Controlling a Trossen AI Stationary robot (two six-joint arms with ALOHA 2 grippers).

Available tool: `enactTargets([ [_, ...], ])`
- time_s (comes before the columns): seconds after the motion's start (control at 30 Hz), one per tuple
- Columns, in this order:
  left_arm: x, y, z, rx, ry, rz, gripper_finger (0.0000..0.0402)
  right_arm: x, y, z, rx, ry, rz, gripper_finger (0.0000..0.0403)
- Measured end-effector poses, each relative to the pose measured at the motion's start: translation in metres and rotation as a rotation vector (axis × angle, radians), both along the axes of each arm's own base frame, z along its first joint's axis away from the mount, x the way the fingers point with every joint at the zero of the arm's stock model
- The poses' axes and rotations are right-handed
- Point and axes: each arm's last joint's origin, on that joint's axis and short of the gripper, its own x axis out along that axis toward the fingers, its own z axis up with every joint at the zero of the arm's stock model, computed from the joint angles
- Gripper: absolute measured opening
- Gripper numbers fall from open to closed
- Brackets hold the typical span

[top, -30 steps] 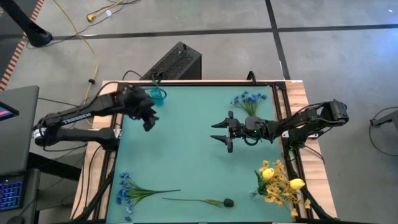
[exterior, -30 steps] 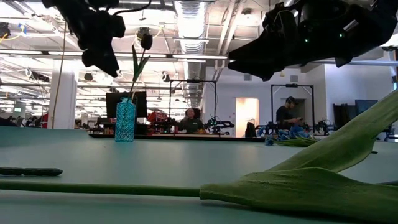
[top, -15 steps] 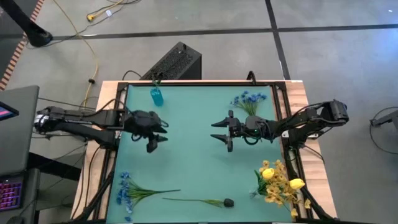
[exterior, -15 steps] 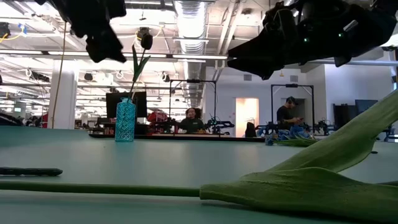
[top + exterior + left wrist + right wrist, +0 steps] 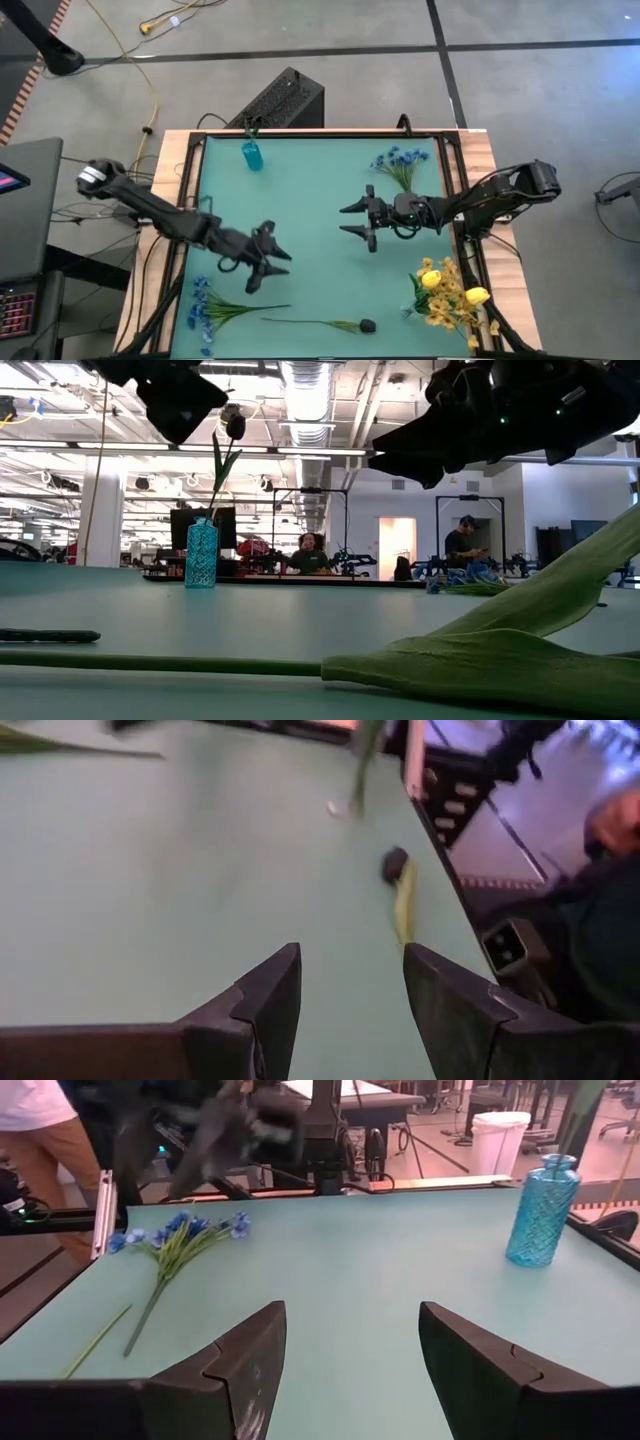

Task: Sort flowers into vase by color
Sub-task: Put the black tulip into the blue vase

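The left arm is reaching for a dark flower

The left gripper [image 5: 268,268] is hanging open and holding nothing, high over the near left of the table [image 5: 310,215]. It is probably aiming at the dark bud flower [image 5: 330,323], which is lying just nearer and to its right, to match the one in the blue vase [image 5: 251,154] far away. The right gripper [image 5: 358,217] is waiting open and empty in the middle.

From my station I cannot read any text, label, brand or number on anything in these views.
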Motion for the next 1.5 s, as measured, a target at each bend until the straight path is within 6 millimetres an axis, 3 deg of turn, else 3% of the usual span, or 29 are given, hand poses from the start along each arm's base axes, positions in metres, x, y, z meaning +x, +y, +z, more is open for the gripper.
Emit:
enactTargets([
  [0.37,0.057,-0.082,-0.019,0.115,0.133,-0.114,0.0164,-0.001,0.011,-0.001,0.000,0.008,0.040,0.0255],
  [0.57,0.081,-0.110,-0.033,0.191,0.324,-0.121,0.0164,-0.001,0.014,-0.001,0.000,0.012,0.053,0.0255],
  [0.83,0.089,-0.118,-0.062,0.143,0.470,-0.128,0.0164,-0.002,0.017,-0.002,-0.001,0.018,0.064,0.0255],
  [1.17,0.085,-0.124,-0.064,0.155,0.465,-0.107,0.0164,-0.002,0.018,-0.002,0.000,0.020,0.065,0.0255],
  [1.5,0.072,-0.128,-0.080,0.203,0.437,-0.098,0.0164,-0.003,0.025,-0.003,-0.002,0.031,0.093,0.0255],
])
